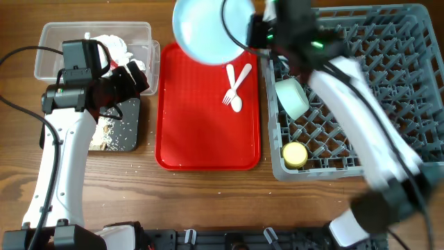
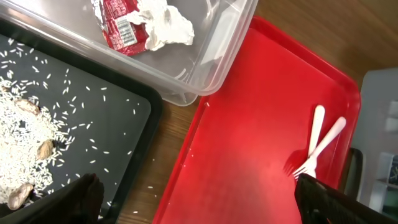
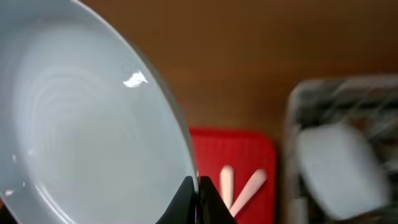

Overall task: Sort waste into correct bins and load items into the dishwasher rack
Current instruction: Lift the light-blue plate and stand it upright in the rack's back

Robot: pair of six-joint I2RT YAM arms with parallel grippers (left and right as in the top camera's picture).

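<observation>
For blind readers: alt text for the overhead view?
The right end effector grips a blue plate by its rim over a red tray holding a fork and spoon; a bowl and yellow cup sit in the grey rack.

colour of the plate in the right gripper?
Light blue. The round plate, held by the right gripper, shows best overhead.

Clear tub (image 2: 211, 56) holding red wrapper (image 2: 118, 25) touching crumpled white napkin (image 2: 165, 25), black tray (image 2: 124, 106) alongside, strewn with rice (image 2: 25, 143) and brown scraps (image 2: 45, 149), white fork (image 2: 326, 137) and spoon (image 2: 317, 121) crossed near right edge of red tray (image 2: 249, 124), left gripper (image 2: 205, 205) spread wide.
</observation>
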